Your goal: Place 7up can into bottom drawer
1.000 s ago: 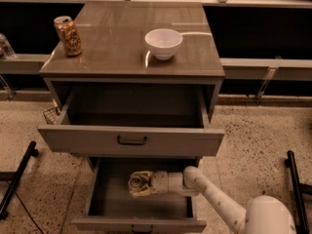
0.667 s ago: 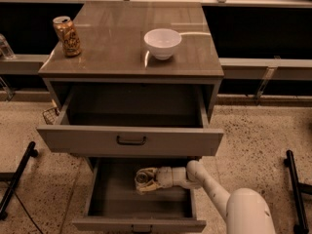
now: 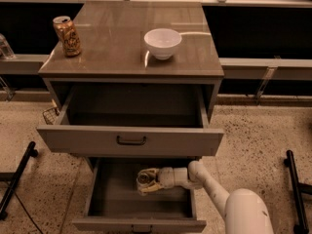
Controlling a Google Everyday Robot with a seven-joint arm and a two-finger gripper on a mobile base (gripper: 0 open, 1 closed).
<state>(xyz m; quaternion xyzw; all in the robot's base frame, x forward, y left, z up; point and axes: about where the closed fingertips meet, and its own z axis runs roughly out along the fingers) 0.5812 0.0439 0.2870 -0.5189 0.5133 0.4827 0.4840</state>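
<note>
1. The end effector (image 3: 147,182) is inside the open bottom drawer (image 3: 113,203), its fingers pinching the 7up can (image 3: 144,178). The can's silver top faces up.
2. The can sits just right of the drawer's middle, low over the grey floor. I cannot tell if it touches. Being held this deep suggests it is about to be let go.
3. The arm (image 3: 210,188) enters from 4 o'clock, low and nearly level, probably to pass under the upper drawer (image 3: 130,140).
4. That open drawer juts out at 12 o'clock of the can. Its front panel overhangs the rear of the bottom drawer, so a straight lift could strike it.
5. On the cabinet top (image 3: 112,50), well apart, stand a brown-gold can (image 3: 67,36) at 10 o'clock and a white bowl (image 3: 163,43) at 12 o'clock. Neither obstructs.
</note>
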